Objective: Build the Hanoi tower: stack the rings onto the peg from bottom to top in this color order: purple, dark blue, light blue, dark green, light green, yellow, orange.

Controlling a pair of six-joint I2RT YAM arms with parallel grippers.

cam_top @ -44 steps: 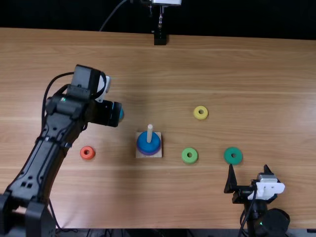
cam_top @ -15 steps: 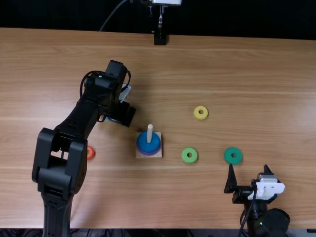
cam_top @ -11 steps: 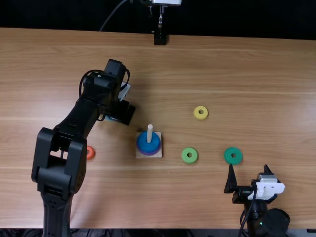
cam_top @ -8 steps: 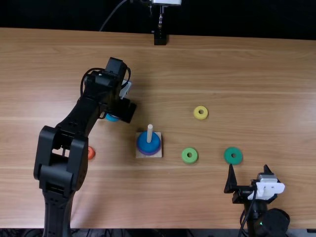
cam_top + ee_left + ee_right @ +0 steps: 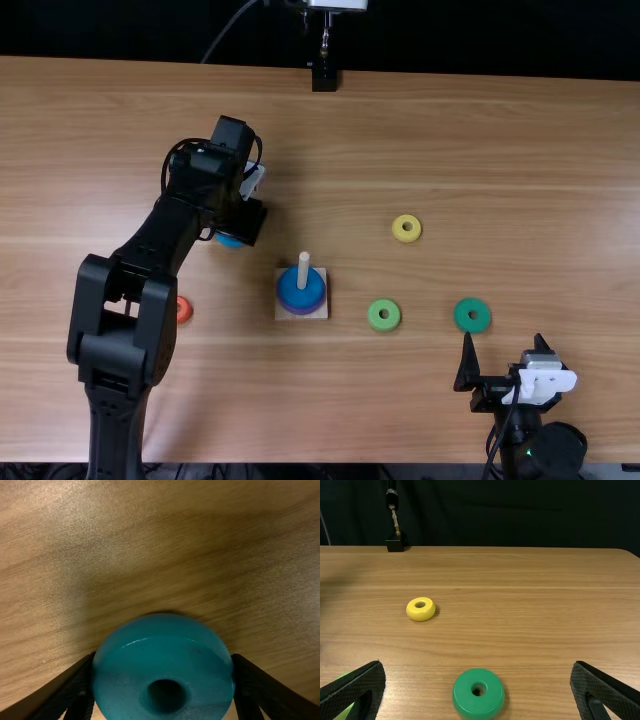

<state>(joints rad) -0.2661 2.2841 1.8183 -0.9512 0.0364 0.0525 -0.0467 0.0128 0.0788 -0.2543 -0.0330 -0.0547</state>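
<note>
Light blue ring (image 5: 167, 630) between left gripper's (image 5: 240, 224) jaws, flanks touching both; looks grasped, though contact partly hidden. Right gripper (image 5: 504, 341) spread wide, dark green ring (image 5: 472, 315) near tips.

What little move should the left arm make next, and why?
Probably raise the light blue ring gently: the left pincer has a finger against each side of it, and the peg holds the dark blue ring above the purple ring, so light blue comes next.
</note>
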